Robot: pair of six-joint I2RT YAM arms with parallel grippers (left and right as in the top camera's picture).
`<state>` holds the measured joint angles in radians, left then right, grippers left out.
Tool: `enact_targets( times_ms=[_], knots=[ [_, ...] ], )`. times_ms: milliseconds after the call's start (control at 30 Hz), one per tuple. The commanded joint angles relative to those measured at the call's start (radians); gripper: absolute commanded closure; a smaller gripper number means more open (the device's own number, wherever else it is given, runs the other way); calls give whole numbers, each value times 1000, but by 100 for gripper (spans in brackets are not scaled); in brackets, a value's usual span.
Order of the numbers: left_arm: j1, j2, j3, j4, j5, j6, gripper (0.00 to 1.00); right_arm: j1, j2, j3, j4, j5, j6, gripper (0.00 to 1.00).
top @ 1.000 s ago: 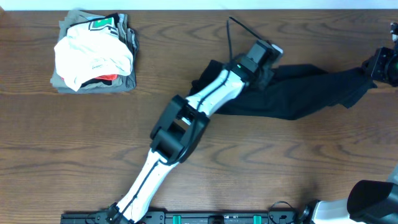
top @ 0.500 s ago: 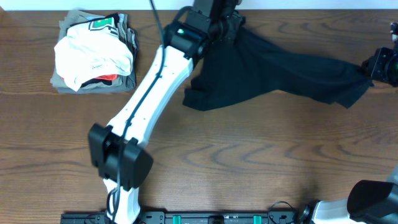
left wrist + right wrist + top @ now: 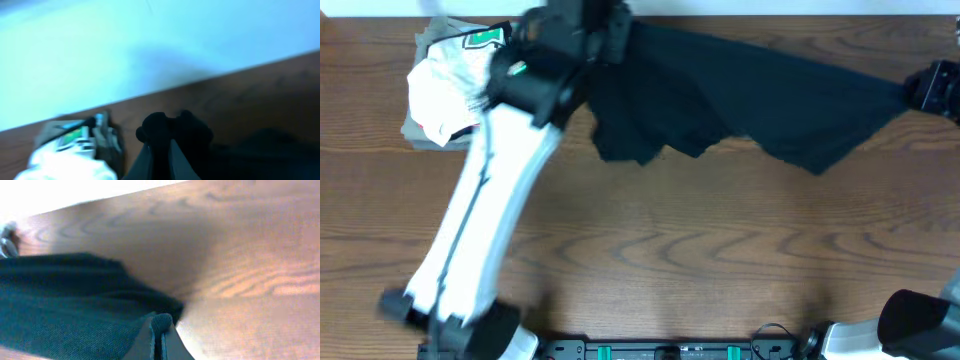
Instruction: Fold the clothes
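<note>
Overhead: the large black short-sleeved shirt of soft fabric (image 3: 760, 95) is stretched along the top of the brown wooden worktop (image 3: 700, 250), between the left claw (image 3: 605, 28) at upper centre and the right claw (image 3: 920, 88) at far right — likely to spread it flat for folding. A stack of white and grey-olive garments (image 3: 445, 100) lies upper left.

Left wrist: the claw is pressed together, pinching bunched black fabric.

Right wrist: the claw pinches the shirt's edge — high over the worktop.
</note>
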<state>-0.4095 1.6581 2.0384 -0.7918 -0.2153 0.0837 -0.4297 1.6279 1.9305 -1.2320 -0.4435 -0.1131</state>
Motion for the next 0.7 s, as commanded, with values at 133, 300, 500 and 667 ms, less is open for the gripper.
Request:
enact_targets(
  times_ms=[133, 300, 500, 667],
  knots=[
    [30, -231, 11, -49, -92, 16, 95, -48, -75, 163, -80, 39, -8, 99],
    [-2, -361, 11, -83, -92, 17, 94, -89, -154, 213, -143, 40, -8, 99],
    [-67, -496, 11, -114, -92, 16, 94, -138, -276, 216, -207, 114, -7, 99],
    [-92, -538, 11, -120, -93, 17, 94, -159, -336, 216, -221, 264, 25, 99]
  ],
)
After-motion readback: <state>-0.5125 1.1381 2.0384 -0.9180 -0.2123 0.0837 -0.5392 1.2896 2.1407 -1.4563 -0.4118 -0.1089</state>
